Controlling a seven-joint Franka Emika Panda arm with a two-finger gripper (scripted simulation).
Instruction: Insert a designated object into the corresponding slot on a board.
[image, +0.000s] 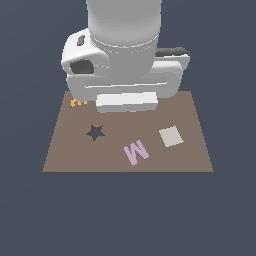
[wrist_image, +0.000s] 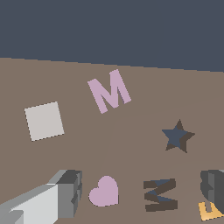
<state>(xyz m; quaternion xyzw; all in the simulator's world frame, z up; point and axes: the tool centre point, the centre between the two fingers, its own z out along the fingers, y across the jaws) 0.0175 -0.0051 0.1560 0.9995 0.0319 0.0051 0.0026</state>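
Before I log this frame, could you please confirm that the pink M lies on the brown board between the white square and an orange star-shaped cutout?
Not quite: the star-shaped cutout is dark blue, not orange, as the exterior view shows. The pink M does lie on the brown board between it and the white square.

1. The exterior view looks steeply down from high up, facing the white robot arm beyond the flat brown rectangular board.
2. The wrist view sits low and close over the board.
3. Both views share the pale pink M-shaped block, the dark star-shaped cutout and the pale grey square.
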